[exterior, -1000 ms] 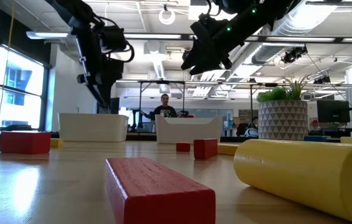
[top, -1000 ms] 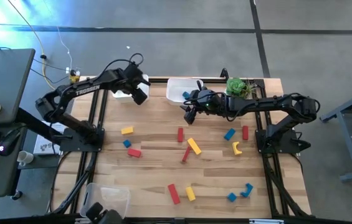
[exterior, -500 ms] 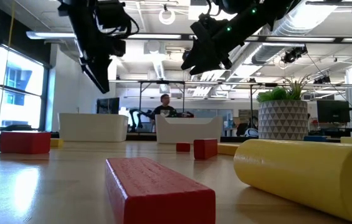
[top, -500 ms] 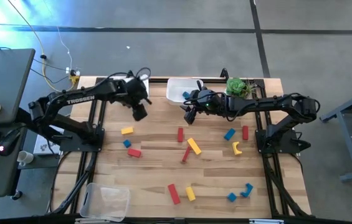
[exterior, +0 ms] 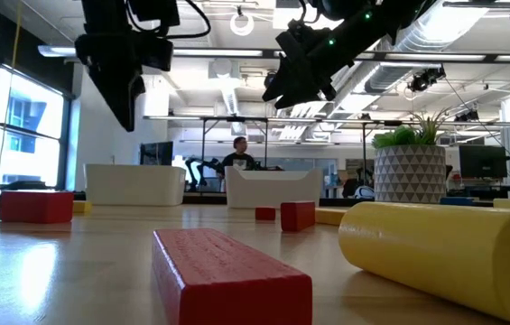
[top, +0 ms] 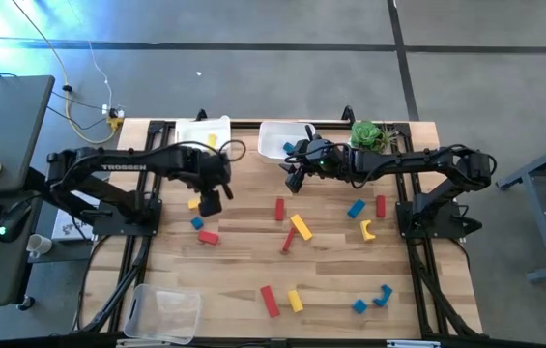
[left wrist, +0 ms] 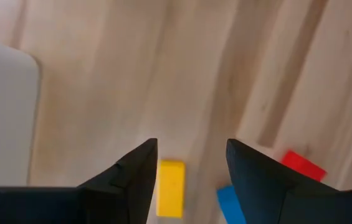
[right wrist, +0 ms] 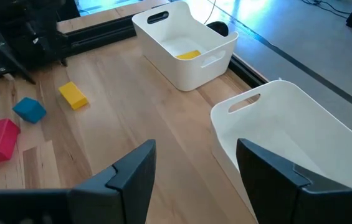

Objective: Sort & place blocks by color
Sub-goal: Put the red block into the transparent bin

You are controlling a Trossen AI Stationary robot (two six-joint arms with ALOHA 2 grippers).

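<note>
Hovering our left claw (left wrist: 190, 171) open above the yellow block (left wrist: 170, 187) | right claw (right wrist: 195, 163) open, empty, beside white bin (right wrist: 300, 140)

Two bins (top: 203, 132) (top: 282, 140) side by side along the worktop's (top: 244, 271) far edge, plant (top: 367, 133) right of them, blocks (top: 299, 226) scattered nearer, third bin (top: 168, 311) at near-left corner.
</note>
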